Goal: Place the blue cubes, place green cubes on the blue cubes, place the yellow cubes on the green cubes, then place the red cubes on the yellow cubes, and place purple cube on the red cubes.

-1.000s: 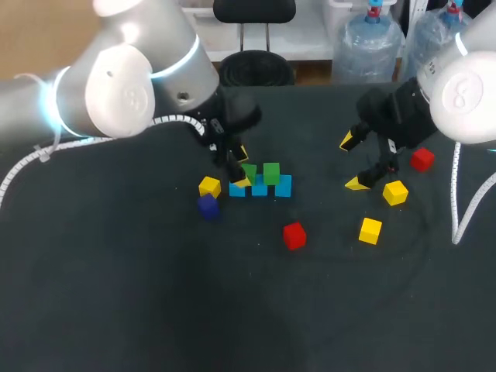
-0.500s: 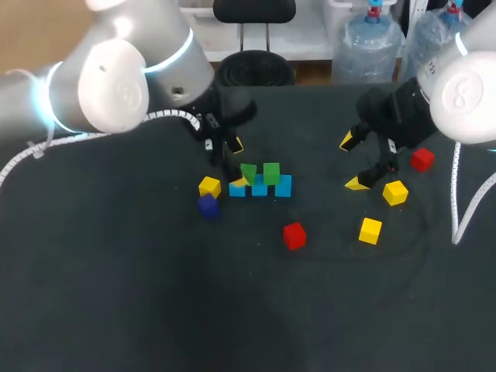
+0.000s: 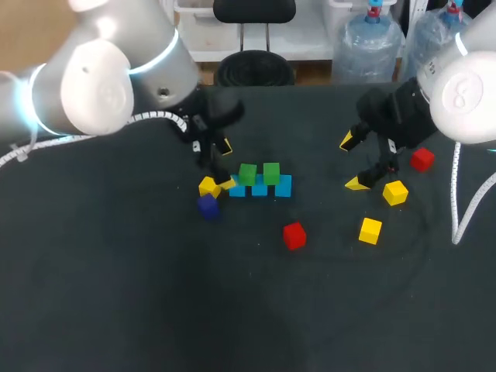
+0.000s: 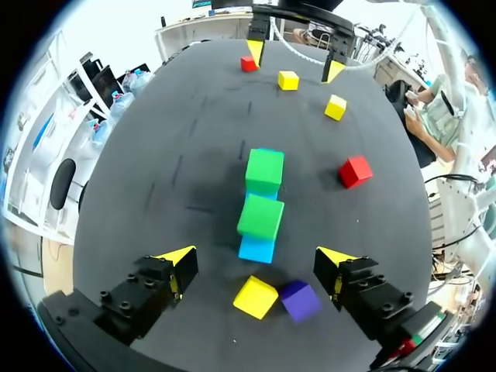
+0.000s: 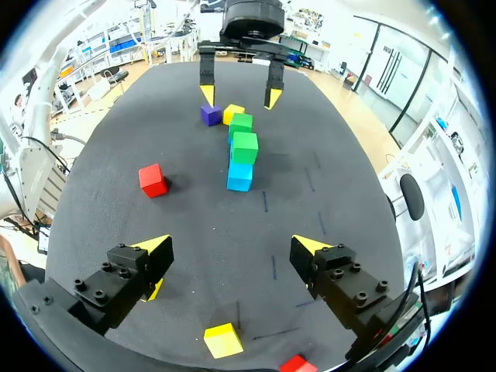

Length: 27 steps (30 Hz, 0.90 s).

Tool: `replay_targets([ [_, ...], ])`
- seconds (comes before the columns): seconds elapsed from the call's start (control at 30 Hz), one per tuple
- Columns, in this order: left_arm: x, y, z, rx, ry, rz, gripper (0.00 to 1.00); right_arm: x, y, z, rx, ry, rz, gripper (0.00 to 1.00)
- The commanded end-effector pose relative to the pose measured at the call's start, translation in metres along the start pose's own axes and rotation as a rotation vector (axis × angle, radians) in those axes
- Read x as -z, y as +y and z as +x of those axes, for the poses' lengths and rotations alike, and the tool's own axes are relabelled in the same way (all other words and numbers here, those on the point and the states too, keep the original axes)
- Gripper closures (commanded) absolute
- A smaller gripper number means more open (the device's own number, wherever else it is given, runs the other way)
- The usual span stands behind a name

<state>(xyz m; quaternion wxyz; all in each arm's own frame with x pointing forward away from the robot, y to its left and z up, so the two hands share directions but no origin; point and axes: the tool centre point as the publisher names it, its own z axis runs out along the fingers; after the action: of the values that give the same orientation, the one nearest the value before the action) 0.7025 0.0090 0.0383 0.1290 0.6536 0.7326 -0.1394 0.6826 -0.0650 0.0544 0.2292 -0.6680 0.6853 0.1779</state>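
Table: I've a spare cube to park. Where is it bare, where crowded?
Bare: the table this side of the red cube, and the strip between blue cubes and right gripper. Crowded: around the left gripper, by a yellow cube and the purple cube.

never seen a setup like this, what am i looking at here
Two robot arms stand at a black table. One picture looks down from above and behind them; the two round ones come from cameras on each wrist, looking along the fingers. The left gripper and the right gripper both stand open and hold nothing. On the table lies a row of blue cubes with two green cubes on top; yellow cubes, red cubes and one purple cube lie loose around it.
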Motion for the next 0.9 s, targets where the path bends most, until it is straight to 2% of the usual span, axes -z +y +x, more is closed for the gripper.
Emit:
replay_targets([
  [0.03, 0.004, -0.005, 0.009, 0.001, -0.003, -0.007, 0.0, -0.001, -0.001, 0.0, 0.001, -0.002, -0.001, 0.0],
  [0.2, 0.006, -0.006, 0.017, -0.006, 0.01, -0.01, 0.0, -0.001, -0.001, 0.0, 0.001, -0.002, -0.001, 0.0],
  [0.53, 0.012, -0.014, 0.03, -0.103, 0.031, 0.03, 0.0, -0.001, -0.001, 0.0, 0.001, -0.002, -0.001, 0.0],
  [0.73, 0.027, -0.025, 0.041, -0.108, 0.018, 0.014, 0.0, -0.001, -0.001, 0.0, 0.001, -0.002, -0.001, 0.0],
  [0.9, 0.04, -0.032, 0.057, -0.073, 0.015, -0.015, 0.0, -0.001, -0.001, 0.0, 0.001, -0.002, -0.001, 0.0],
])
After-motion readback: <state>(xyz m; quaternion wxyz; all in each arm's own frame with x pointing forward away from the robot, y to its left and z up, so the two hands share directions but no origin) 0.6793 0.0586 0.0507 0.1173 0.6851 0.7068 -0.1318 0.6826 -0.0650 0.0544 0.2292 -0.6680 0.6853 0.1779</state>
